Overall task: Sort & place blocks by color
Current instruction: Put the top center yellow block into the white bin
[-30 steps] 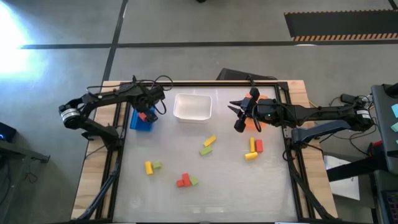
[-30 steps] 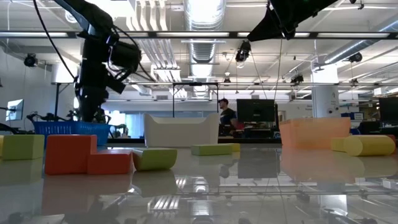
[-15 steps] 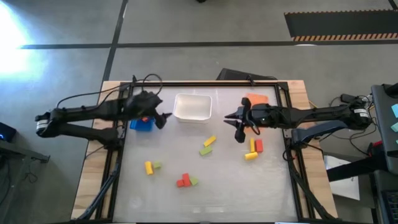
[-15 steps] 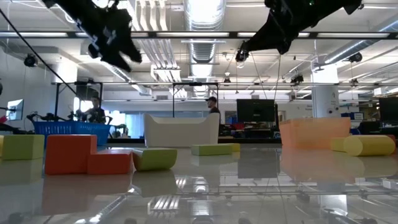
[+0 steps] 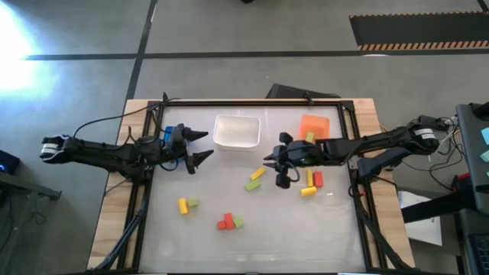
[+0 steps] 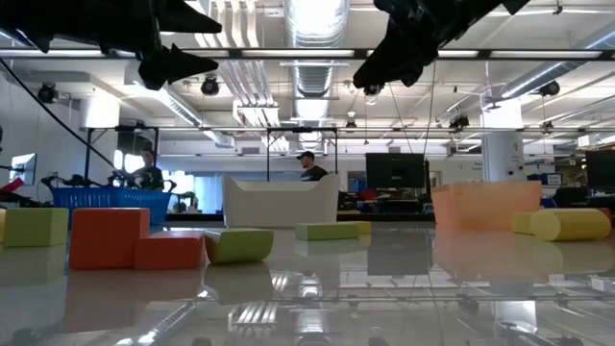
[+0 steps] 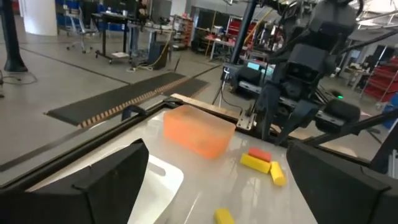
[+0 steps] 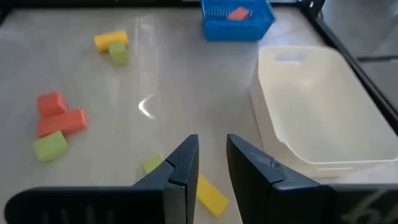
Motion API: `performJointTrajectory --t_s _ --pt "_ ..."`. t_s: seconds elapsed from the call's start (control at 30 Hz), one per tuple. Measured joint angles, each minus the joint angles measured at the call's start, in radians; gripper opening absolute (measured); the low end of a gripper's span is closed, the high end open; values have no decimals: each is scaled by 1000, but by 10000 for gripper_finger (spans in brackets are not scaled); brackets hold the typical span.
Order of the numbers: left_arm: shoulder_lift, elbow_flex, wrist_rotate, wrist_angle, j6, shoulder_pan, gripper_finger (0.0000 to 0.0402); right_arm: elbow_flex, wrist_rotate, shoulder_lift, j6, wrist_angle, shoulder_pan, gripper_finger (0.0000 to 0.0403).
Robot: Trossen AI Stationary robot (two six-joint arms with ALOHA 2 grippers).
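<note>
Red, yellow and light green blocks lie scattered on the table. A yellow bar [image 5: 257,173] and a green bar [image 5: 252,184] lie mid-table. Two yellow blocks and a red one [image 5: 318,179] lie on the right, and others [image 5: 225,222] nearer the front. My left gripper [image 5: 202,145] hangs open and level, high over the table beside the blue bin [image 8: 236,18], which holds a red block [image 8: 238,14]. My right gripper [image 5: 267,160] slants down above the yellow bar [image 8: 208,193]. Its fingers [image 8: 183,165] stand a narrow gap apart with nothing between them.
The white bin [image 5: 237,131] stands at the far middle and the orange bin [image 5: 313,126] at the far right, behind my right arm. A raised black frame [image 5: 252,101] runs round the table. A person [image 6: 307,165] stands in the room beyond.
My left gripper has risen from over the blue bin, tipped from pointing down to level, and swung toward the table's middle. My right gripper has left the orange bin, moving toward the table's left and near edge and sinking over the yellow bar. No block has moved.
</note>
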Motion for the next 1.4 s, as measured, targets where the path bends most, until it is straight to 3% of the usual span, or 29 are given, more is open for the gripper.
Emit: performJointTrajectory --t_s 0.33,0.5,0.73,1.03,1.4 --pt "-35 -21 -6 16 27 1 366 273 -6 211 -53 -345 -1 79" --pt "-60 -30 -7 30 27 1 366 404 -5 328 -129 -502 -1 125" --pt "-77 -35 -7 30 28 0 366 474 -76 467 -270 -538 6 177" --pt "-96 -41 -7 26 30 0 366 526 -73 605 -382 -589 -13 165" --pt "-92 -36 -7 29 28 0 366 528 -72 651 -439 -606 -62 144"
